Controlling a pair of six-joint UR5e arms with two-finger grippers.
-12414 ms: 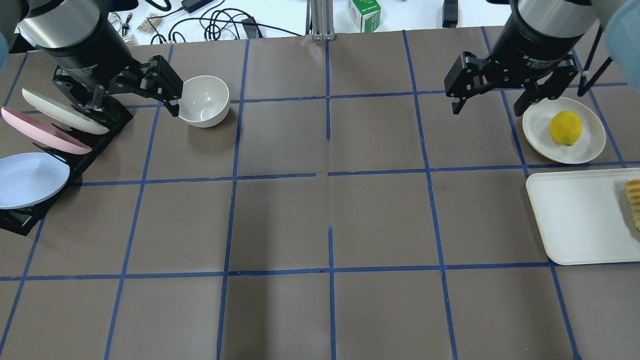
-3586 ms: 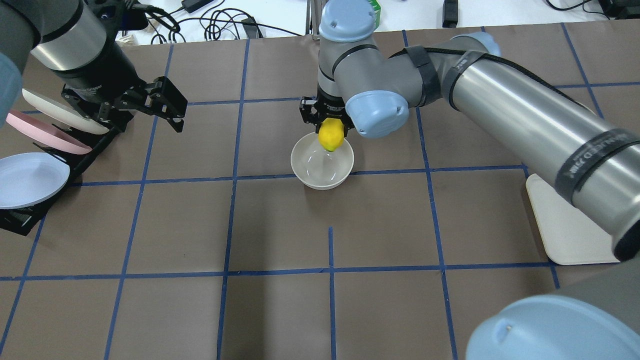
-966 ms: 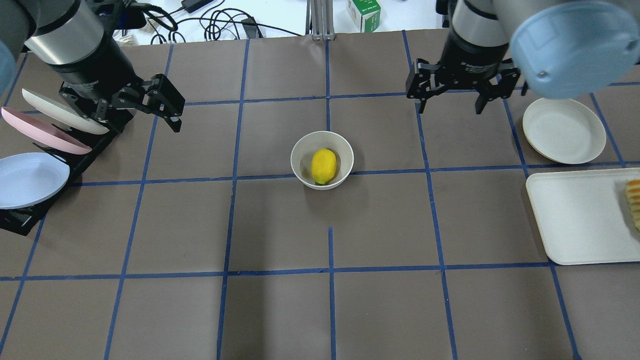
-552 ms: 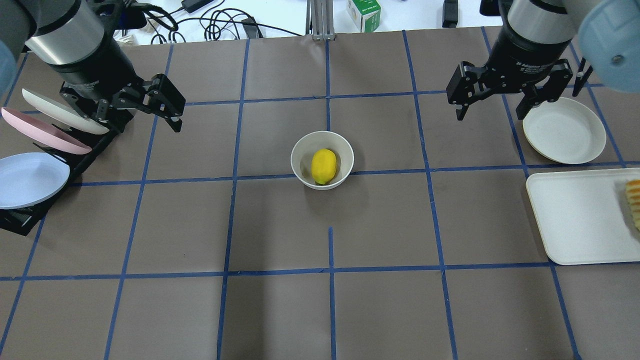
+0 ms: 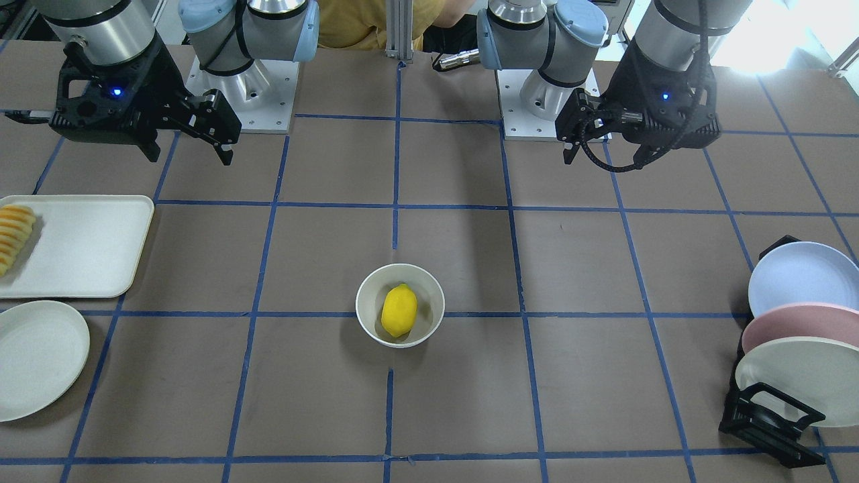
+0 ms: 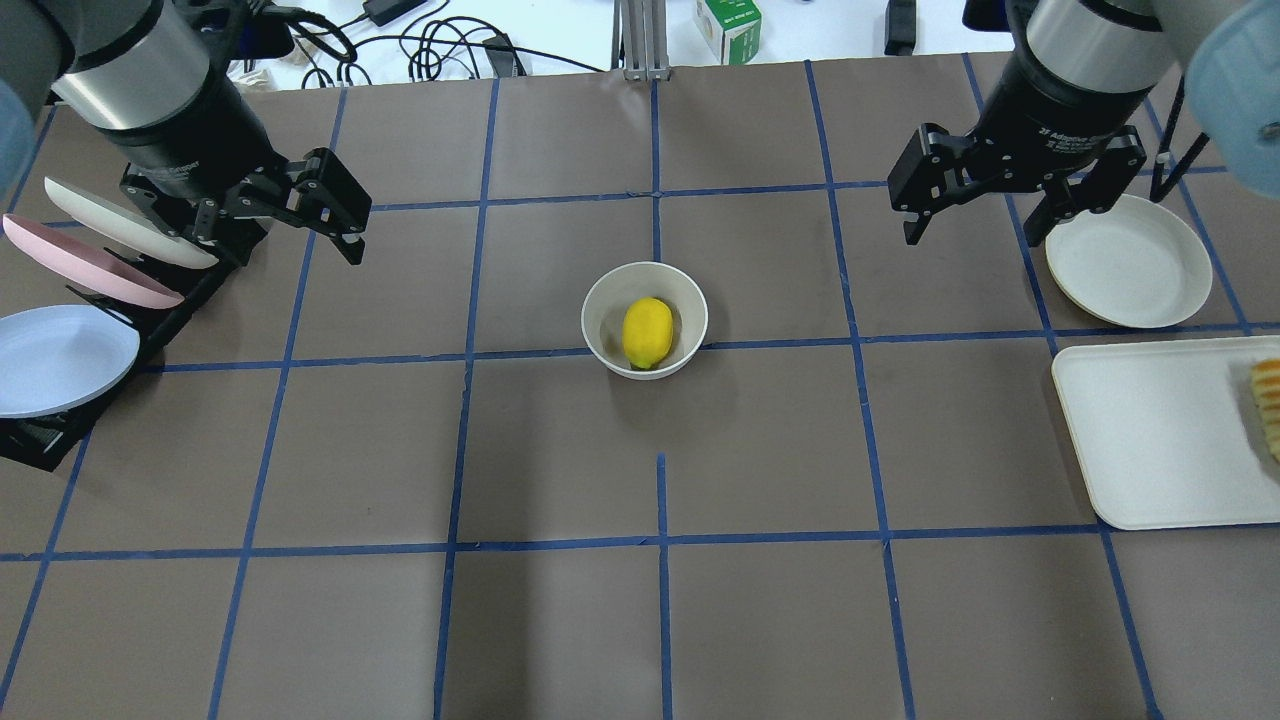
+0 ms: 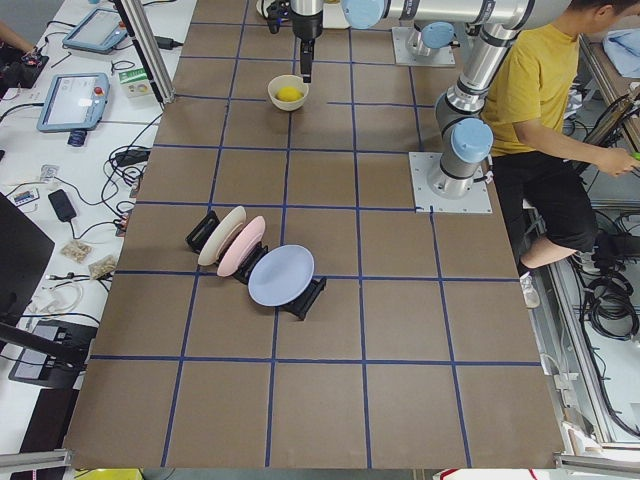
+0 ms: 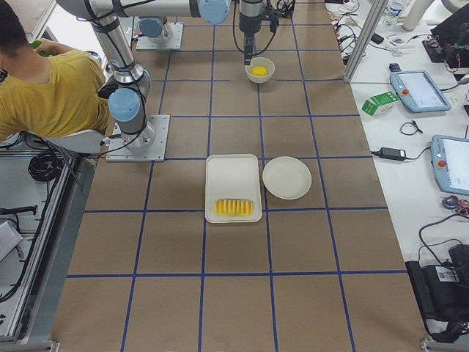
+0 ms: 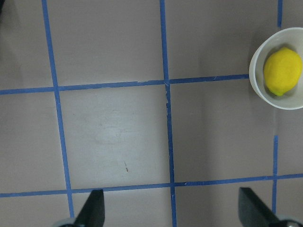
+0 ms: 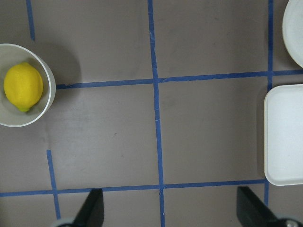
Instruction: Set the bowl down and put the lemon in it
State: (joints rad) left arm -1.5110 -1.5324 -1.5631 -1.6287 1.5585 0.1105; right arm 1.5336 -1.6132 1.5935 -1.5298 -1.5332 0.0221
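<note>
Yellow lemon (image 6: pixel 647 332) sits in the white bowl (image 6: pixel 598 300), right in the middle. It looks firm and light, best pinched round its fat middle. Left gripper (image 9: pixel 171 213) at ten o'clock and right gripper (image 6: pixel 972 235) at two are spread wide, empty.

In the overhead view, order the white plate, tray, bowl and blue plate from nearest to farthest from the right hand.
From the right hand:
1. white plate, right beside it.
2. tray, at the right edge, nearer the camera.
3. bowl, mid-table, holding the lemon.
4. blue plate, racked at far left.
</note>
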